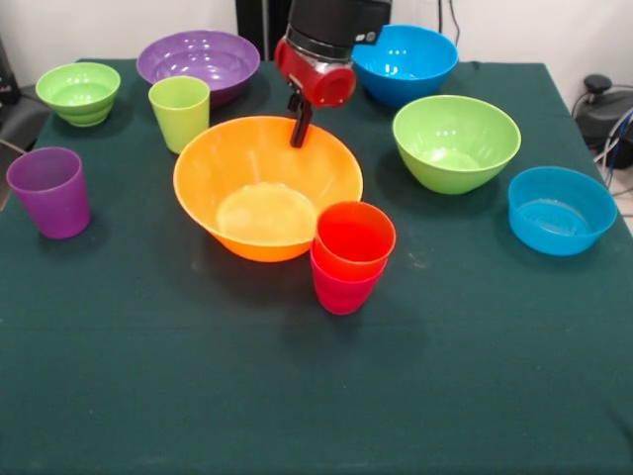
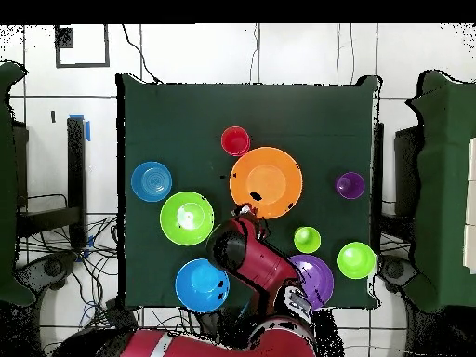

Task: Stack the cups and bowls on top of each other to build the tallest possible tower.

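The tower is an orange cup (image 1: 354, 237) nested in the red-pink cup (image 1: 341, 289), standing just in front of the large orange-yellow bowl (image 1: 259, 203). It shows from above as one red cup (image 2: 235, 141). My gripper (image 1: 299, 137) hangs at the far rim of the orange-yellow bowl (image 2: 270, 177), its tip low against the rim. In the overhead view the gripper (image 2: 247, 206) is at the bowl's edge nearest the robot base. The lime green cup (image 1: 180, 111) and the purple cup (image 1: 49, 191) stand apart at the left.
Purple bowl (image 1: 198, 59) and small ribbed lime bowl (image 1: 79, 92) sit at the far left. A blue bowl (image 1: 406, 61), the medium lime bowl (image 1: 455, 142) and a second blue bowl (image 1: 561, 208) sit at the right. Dark green cloth (image 1: 148, 376) covers the table.
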`<state>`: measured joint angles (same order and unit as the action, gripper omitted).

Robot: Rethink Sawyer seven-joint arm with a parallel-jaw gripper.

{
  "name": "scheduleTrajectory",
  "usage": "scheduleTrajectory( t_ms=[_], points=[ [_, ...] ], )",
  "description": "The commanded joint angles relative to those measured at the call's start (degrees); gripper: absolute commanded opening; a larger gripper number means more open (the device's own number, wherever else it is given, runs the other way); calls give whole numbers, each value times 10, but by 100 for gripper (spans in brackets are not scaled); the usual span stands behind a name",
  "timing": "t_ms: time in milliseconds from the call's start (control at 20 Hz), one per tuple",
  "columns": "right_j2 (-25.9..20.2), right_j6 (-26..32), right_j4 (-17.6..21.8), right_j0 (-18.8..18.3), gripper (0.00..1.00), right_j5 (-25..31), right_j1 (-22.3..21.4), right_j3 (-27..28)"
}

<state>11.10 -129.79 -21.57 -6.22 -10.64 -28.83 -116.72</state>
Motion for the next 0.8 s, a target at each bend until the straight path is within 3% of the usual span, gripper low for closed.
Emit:
scheduleTrajectory(
  t_ms=[50, 800],
  points=[
    [-55, -84, -4, 18, 0, 120, 13, -57],
    [-21, -64, 13, 29, 0, 148, -4, -69]
  ],
)
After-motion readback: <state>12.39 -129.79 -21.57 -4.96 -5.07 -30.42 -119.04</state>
